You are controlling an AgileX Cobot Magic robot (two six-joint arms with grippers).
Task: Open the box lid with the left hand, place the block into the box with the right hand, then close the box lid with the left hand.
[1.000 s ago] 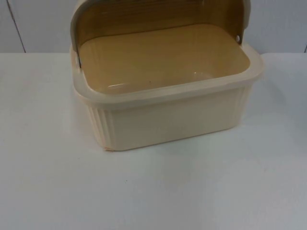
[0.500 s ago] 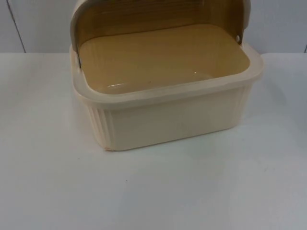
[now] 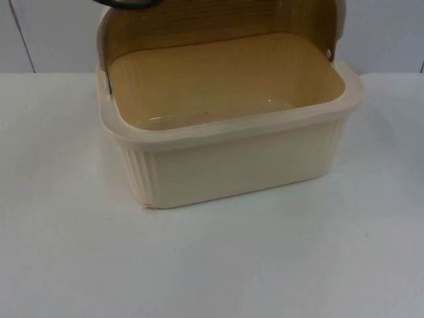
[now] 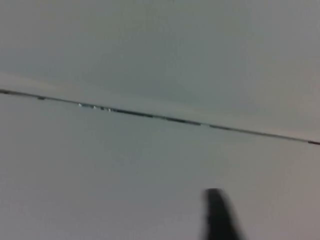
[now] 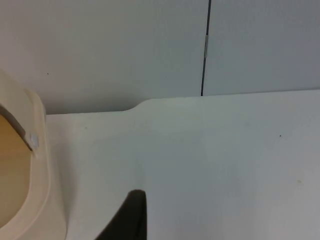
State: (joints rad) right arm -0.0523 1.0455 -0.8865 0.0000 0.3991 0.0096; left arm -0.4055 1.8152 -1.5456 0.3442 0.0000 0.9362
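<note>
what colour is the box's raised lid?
Amber-brown inside and cream outside, on the lid of the cream box; it shows best in the top view.

Box [image 3: 225,159] on table [image 3: 265,265], lid [image 3: 218,23] raised behind.

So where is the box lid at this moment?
In the top view the lid stands raised over the back edge of the cream box, in front of the grey partition wall.

Cream ribbed box [image 3: 232,159] stands open, amber-lined lid [image 3: 218,23] raised behind.
</note>
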